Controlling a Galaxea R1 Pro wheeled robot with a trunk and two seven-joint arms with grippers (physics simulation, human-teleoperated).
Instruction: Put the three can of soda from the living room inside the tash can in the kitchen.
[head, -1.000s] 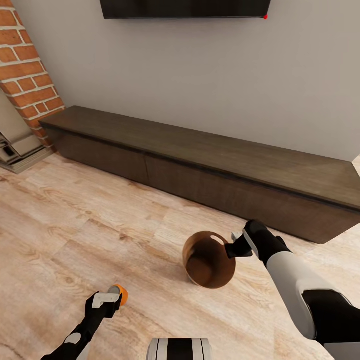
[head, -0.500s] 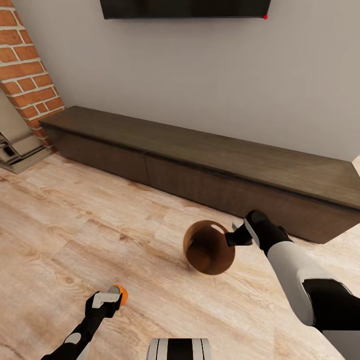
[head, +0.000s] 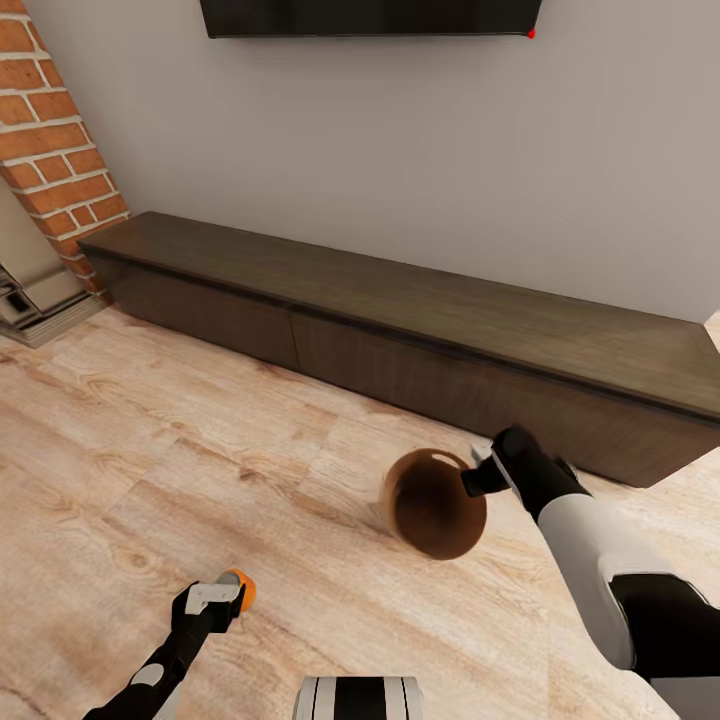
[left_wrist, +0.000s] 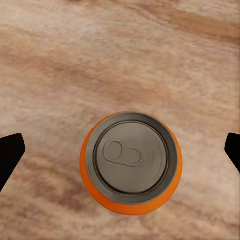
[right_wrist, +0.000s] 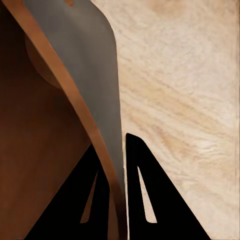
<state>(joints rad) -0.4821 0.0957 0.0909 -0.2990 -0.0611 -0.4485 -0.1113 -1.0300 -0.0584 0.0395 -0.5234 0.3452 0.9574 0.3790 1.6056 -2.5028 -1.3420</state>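
Head view: a long, low, dark wood cabinet (head: 400, 330) is seen against the grey wall (head: 400, 150), with a red brick column (head: 55, 130) at the far left, the lower edge of a black screen (head: 370, 17) at the top, and pale wood plank floor (head: 200, 470) below.

The round tapered bin with the brown wood-like inside (head: 435, 503) is held off the floor by the right gripper (head: 476, 472), tilted so that its mouth faces the camera. Compared with a second ago, the bin is carried slightly to the right and its mouth is turned further away, but the oval hand slot is still seen. In the right wrist view, the bin's rim (right_wrist: 75, 100) is clamped between the two black fingers (right_wrist: 140, 195), one inside the wall and one against the pale grey outside.

The small bright orange drink can (head: 240, 588) is seen just at the tip of the left gripper (head: 218, 597), unchanged in place. In the left wrist view, the can's silver top (left_wrist: 131, 159) is centred between the widely parted jaws, well clear of both, standing upright on the floor.
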